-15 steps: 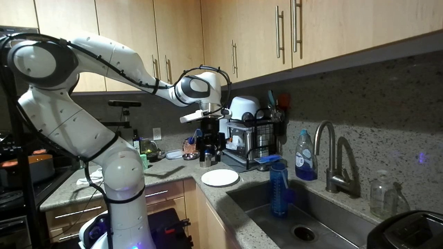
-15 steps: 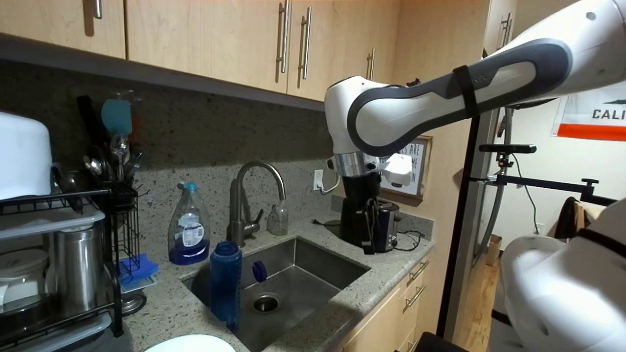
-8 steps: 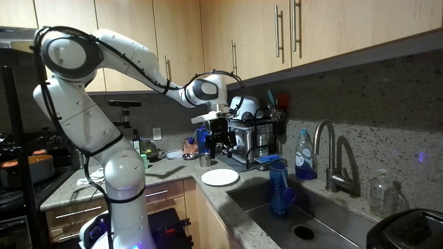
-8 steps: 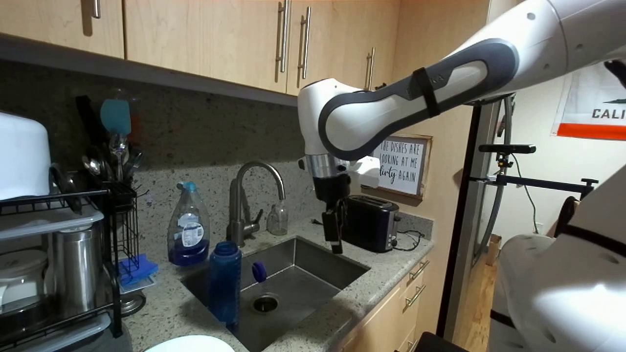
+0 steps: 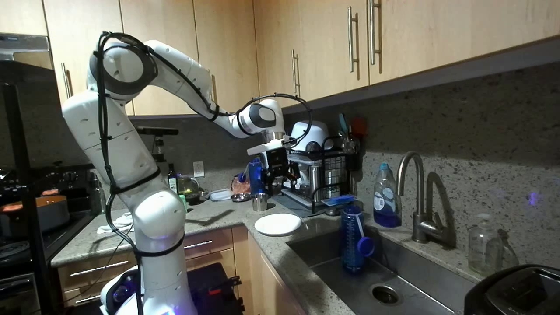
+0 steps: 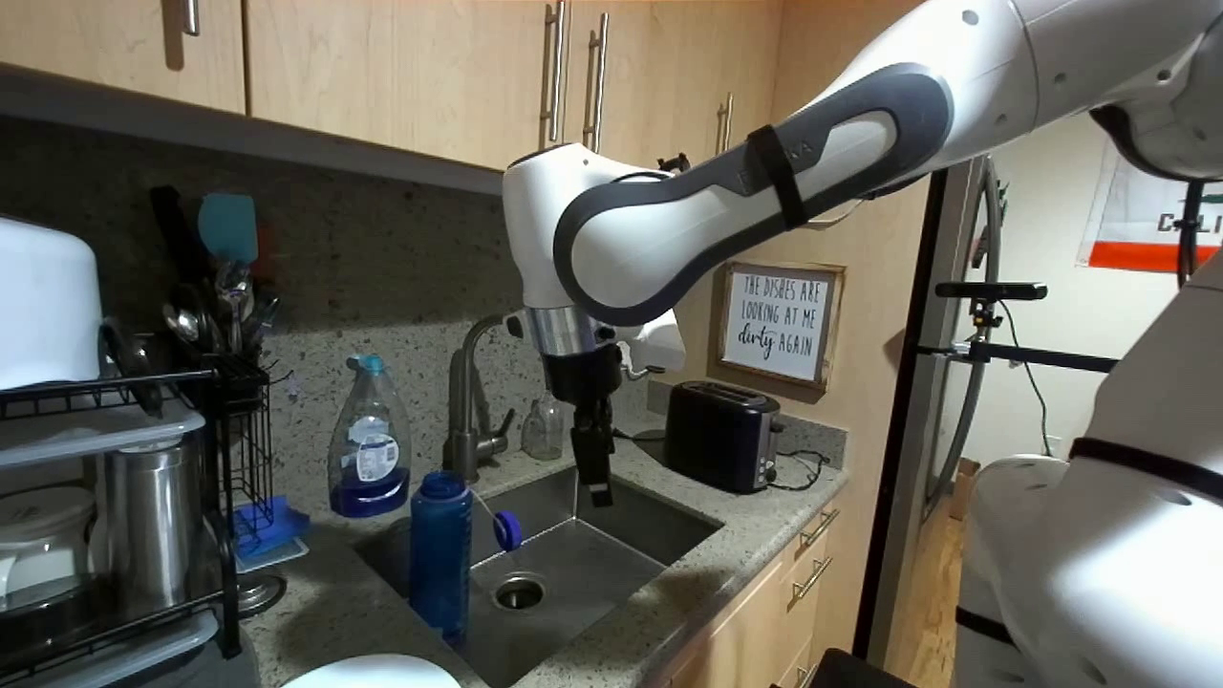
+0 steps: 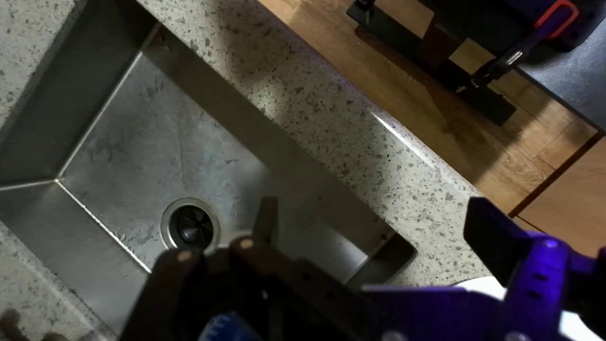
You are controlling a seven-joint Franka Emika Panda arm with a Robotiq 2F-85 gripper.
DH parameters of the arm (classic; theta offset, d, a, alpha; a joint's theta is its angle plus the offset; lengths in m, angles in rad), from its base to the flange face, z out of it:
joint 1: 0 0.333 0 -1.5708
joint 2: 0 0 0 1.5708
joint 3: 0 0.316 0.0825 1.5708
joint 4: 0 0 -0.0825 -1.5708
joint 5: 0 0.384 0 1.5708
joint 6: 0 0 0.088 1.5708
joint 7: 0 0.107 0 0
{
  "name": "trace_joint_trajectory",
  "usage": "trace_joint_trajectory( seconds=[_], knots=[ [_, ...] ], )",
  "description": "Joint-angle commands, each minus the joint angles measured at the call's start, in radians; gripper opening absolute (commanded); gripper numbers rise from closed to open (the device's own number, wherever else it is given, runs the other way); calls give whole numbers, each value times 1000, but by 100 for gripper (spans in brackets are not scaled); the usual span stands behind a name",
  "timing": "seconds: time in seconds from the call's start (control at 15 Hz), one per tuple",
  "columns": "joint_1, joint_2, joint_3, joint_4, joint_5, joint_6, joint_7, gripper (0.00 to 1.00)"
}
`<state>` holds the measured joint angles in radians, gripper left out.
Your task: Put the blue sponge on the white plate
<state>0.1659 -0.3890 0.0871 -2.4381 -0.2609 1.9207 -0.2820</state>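
Exterior view, left to right: dish rack [image 6: 229, 621]; blue sponge [image 6: 269, 524] just beside its lower wires; white plate [image 6: 375, 674] on counter [image 6: 334, 612] near edge of sink [image 6: 583, 559]; blue bottle [image 6: 440, 564] upright inside; gripper [image 6: 598, 489] hanging high, open room beneath; toaster [image 6: 717, 435] beyond. Wrist view: fingers [image 7: 492, 234] spread wide apart over sink corner and counter edge.

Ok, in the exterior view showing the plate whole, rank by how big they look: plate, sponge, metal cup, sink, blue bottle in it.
1. Sink, though the frame cuts it
2. Blue bottle
3. Plate
4. Sponge and metal cup: too alike to rank
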Motion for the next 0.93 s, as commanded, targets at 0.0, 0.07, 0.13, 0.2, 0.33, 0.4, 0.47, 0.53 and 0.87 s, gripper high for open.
trace_joint_trajectory(
  seconds=[0.0,0.07,0.13,0.2,0.33,0.4,0.47,0.53,0.87],
  knots=[
    [-2,0,7,1,0,-1,-1,100],
    [-1,0,7,1,0,-1,-1,100],
    [-2,0,6,1,0,-1,-1,100],
    [-2,0,6,1,-1,-1,-1,100],
    [6,-11,-7,-25,29,37,-22,100],
    [-1,29,-17,10,30,47,-41,100],
    [1,50,-19,22,29,69,-58,100],
    [1,71,-22,36,27,87,-72,100],
    [-16,228,-30,175,-5,161,-169,100]
  ],
)
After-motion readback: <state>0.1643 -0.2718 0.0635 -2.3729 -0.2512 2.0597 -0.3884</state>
